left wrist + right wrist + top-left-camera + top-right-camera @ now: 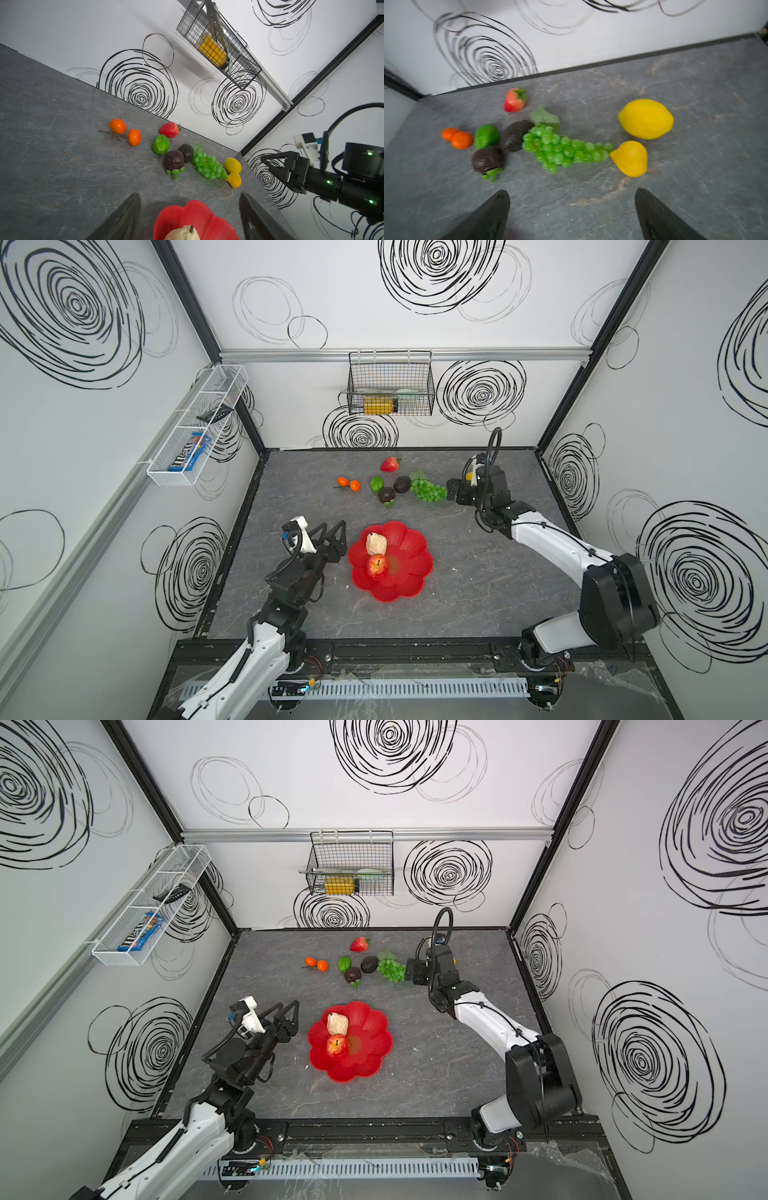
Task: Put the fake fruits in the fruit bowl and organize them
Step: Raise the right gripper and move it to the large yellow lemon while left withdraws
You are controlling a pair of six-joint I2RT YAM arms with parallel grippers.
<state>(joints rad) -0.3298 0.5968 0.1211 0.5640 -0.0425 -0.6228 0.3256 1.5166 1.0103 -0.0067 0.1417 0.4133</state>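
Red bowl (412,556), apple (377,566) and cream piece (376,544) inside

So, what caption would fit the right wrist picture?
Open right gripper facing green grapes, lemon, yellow pear and strawberry on the grey table.

open: table (490,585) right of fruit bowl (415,547) | obstacle: green grapes (428,490) beside avocado (402,484), at back

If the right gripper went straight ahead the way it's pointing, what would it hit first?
Most likely the green grapes, lying right ahead of the open right gripper; depth is hard to judge.
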